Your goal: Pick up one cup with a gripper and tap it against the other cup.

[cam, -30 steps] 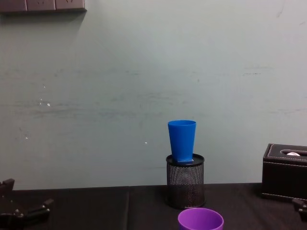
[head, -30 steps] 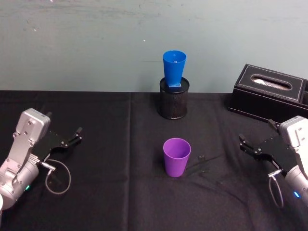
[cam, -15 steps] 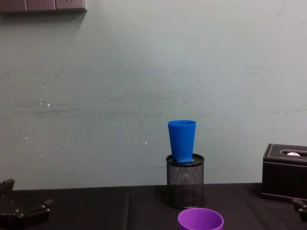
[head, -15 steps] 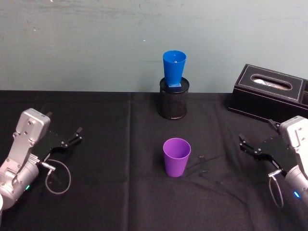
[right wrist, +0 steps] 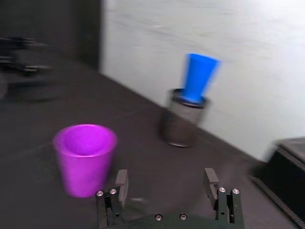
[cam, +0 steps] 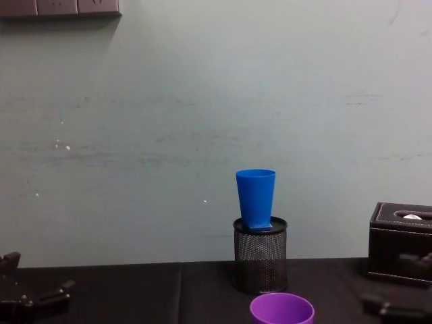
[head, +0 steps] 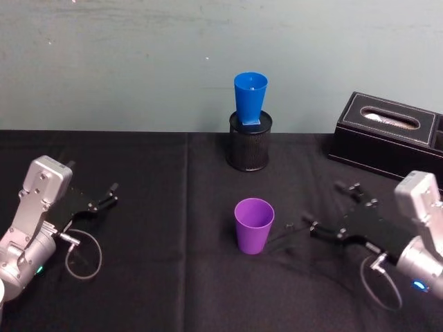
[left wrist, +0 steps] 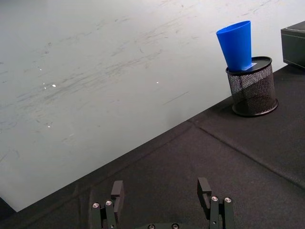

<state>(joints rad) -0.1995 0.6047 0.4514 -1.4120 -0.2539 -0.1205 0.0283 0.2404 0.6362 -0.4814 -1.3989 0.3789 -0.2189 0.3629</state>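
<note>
Head view, right claw (head: 326, 206) nearer purple cup (head: 253, 225)

Bare cloth (head: 296, 197) between right tool (head: 326, 206) and purple cup (head: 254, 225), mesh holder (head: 250, 144) well behind

Purple cup (head: 254, 226), blue cup (head: 250, 97): smooth plastic.

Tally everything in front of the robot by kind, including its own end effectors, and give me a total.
Cups: 2, the purple cup on the cloth and the blue cup standing on the holder.
Holders: 1, the mesh pen holder.
Boxes: 1, the black tissue box.
End effectors: 2, the left end effector open at the table's left, the right end effector open beside the purple cup.
Total: 6.
</note>
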